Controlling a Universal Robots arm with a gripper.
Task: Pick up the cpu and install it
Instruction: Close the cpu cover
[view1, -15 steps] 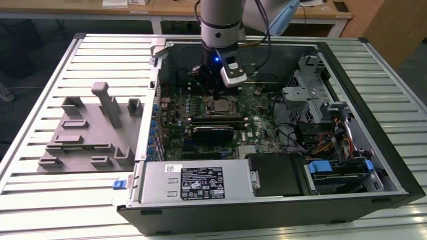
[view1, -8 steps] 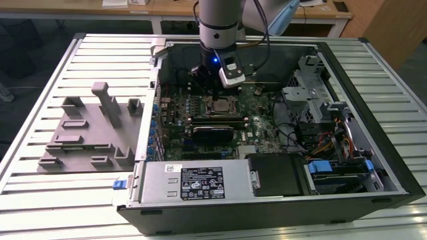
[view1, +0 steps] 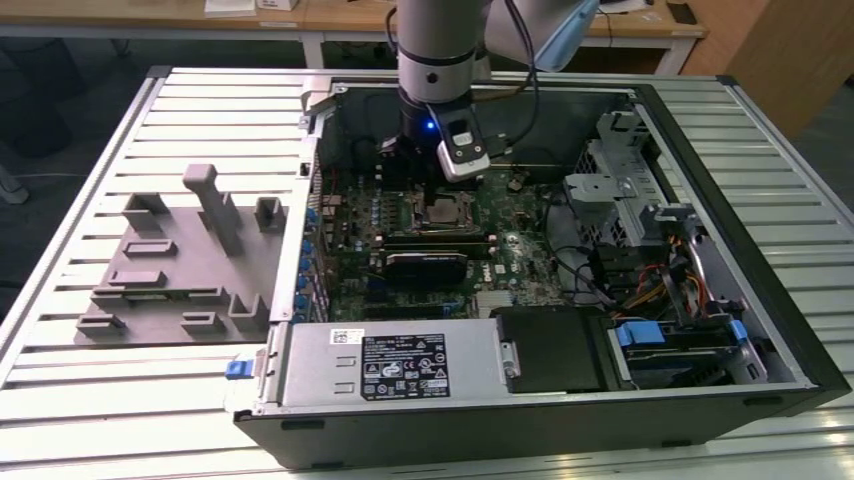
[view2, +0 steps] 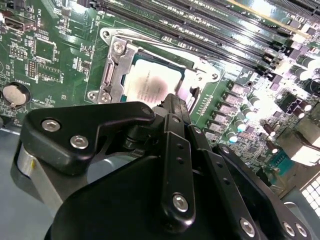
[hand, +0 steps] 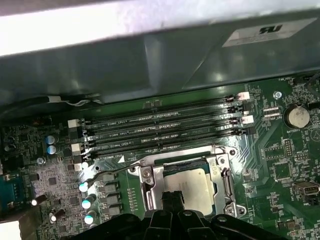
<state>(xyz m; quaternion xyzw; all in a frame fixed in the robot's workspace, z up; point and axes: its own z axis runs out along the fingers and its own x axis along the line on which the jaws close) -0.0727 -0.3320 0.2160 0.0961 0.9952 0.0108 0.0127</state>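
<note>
The exterior view looks down from high up and some way off onto the open computer case (view1: 534, 400) lying on the slatted table (view1: 80, 400), taking in the whole case and the arm (view1: 434, 50) at its far side. The 2 wrist cameras sit close over the motherboard (hand: 280, 165), each looking down past the gripper (view2: 172, 102) at a different angle. Both wrist views share the cpu (hand: 192, 182) (view2: 150, 82) in its socket frame (hand: 150, 175) and the memory slots (hand: 160, 125) beside it.
</note>
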